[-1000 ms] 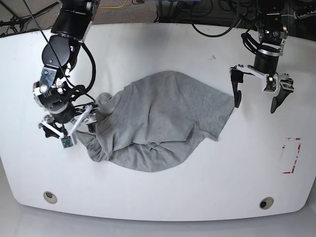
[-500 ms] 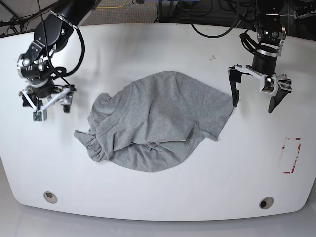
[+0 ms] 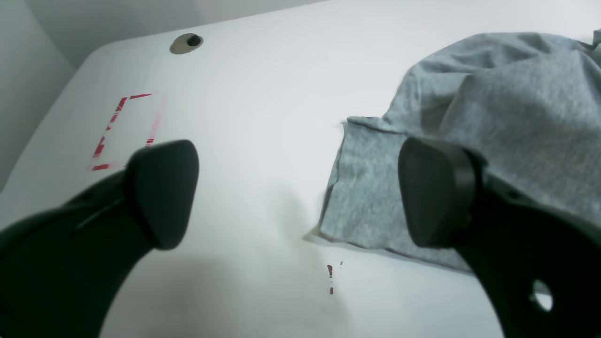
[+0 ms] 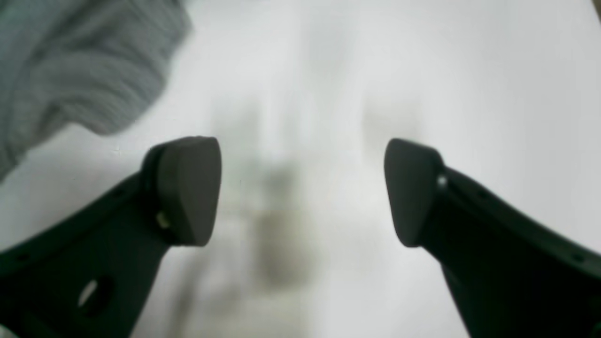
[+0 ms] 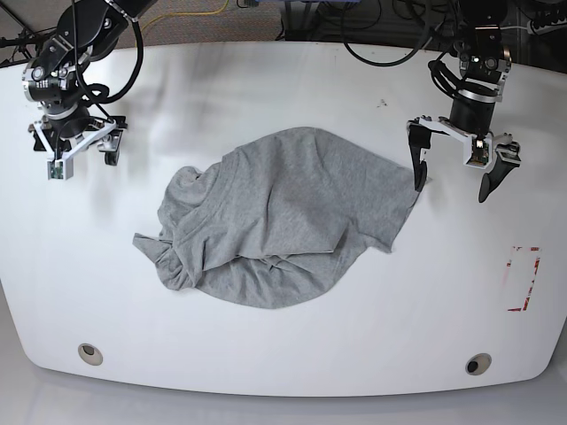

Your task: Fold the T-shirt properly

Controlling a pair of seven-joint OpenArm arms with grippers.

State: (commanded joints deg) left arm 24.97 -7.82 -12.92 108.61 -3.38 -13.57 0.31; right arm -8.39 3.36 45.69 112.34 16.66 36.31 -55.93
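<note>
— Since a moment ago the right gripper (image 5: 74, 152) has been pulling away from the T-shirt (image 5: 283, 217) toward the far left corner of the tabletop (image 5: 283, 354); is it carrying anything?

— No. Its jaws are standing well apart with nothing between them, and the right wrist view is showing only blurred white surface under the right gripper (image 4: 300, 188), with a fold of the T-shirt (image 4: 70, 65) off to one side.

— And the garment?

— It is lying crumpled and rounded near the middle of the tabletop, bunched and wrinkled along its left and near edges. No lettering is showing.

— What is the left gripper (image 5: 454, 173) doing?

— It is hovering near the far right part of the tabletop, jaws spread wide and empty, just beside the shirt's right edge. In the left wrist view one finger (image 3: 436, 192) is overlapping a flat hemmed flap of the T-shirt (image 3: 493, 117), though I cannot tell whether it is touching. Red tape marks (image 3: 123, 129) are sitting toward the right edge.
</note>
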